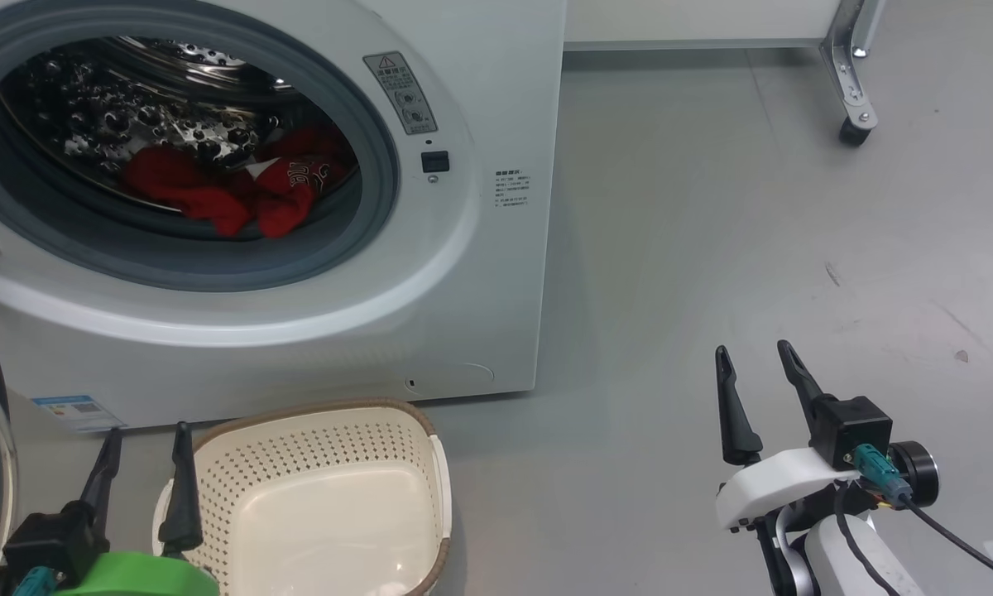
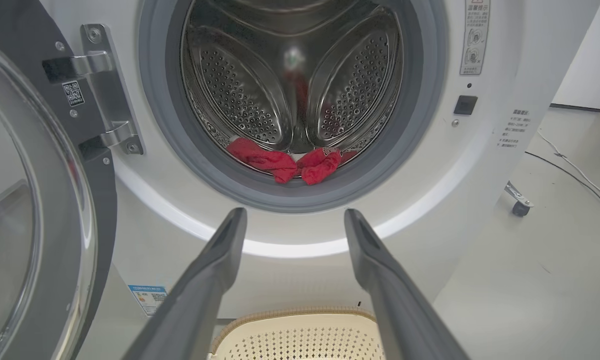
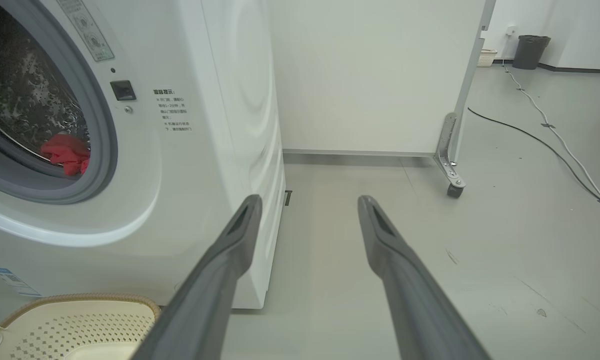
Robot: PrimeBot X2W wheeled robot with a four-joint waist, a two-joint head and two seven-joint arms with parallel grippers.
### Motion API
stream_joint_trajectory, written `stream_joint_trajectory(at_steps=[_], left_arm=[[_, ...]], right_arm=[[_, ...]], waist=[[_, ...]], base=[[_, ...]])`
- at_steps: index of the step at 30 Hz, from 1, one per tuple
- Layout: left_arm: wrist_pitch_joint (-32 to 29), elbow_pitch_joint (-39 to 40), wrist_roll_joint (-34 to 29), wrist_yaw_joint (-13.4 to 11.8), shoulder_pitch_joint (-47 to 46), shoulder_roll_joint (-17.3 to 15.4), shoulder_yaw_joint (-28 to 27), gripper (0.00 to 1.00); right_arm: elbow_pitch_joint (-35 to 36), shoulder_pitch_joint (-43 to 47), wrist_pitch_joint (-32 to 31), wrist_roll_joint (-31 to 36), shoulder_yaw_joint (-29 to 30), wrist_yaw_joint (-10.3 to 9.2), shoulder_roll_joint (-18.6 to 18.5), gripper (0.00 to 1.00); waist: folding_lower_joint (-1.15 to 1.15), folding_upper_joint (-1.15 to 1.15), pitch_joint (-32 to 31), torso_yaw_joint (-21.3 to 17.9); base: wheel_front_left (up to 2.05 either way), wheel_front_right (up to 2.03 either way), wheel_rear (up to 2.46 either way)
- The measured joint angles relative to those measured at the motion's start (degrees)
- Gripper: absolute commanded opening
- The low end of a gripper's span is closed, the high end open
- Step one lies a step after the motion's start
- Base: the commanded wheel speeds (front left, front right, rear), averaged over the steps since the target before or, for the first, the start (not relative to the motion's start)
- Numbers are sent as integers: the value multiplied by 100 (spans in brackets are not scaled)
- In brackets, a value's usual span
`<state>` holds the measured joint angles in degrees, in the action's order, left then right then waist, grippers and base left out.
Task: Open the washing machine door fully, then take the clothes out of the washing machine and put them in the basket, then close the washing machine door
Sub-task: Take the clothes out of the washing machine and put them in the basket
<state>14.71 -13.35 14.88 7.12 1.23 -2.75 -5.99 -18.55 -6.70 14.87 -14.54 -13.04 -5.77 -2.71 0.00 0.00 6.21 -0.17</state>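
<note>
Head view: left tool (image 1: 150,429) wide at basket (image 1: 323,407) rim, right tool (image 1: 753,348) wide above floor (image 1: 712,207) beside washing machine (image 1: 480,290).

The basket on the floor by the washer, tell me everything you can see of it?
The basket is cream plastic, rounded-rectangular, its walls pierced with rows of small holes, its bottom smooth, topped by a brown woven-look rim. A pale handle shows on each side. It stands upright on the grey floor just in front of the washing machine, below its opening. What shows of its inside is empty.
</note>
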Motion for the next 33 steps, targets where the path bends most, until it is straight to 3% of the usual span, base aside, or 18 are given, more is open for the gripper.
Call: stream_joint_trajectory(at_steps=[11,17,33], left_arm=[[0,-167,385,0,-51,-2,415,100],[0,-200,583,0,-545,-71,597,100],[-354,-377,822,0,-2626,-973,800,100]], right_arm=[[67,-18,0,0,-187,-45,-1,100],[140,-143,0,-21,-300,-90,-2,100],[372,-729,0,-196,-708,-102,-11,100]], waist=[[0,0,515,-68],[0,0,839,-114],[0,0,1850,-427]], base=[[0,0,0],[0,0,0],[0,0,0]])
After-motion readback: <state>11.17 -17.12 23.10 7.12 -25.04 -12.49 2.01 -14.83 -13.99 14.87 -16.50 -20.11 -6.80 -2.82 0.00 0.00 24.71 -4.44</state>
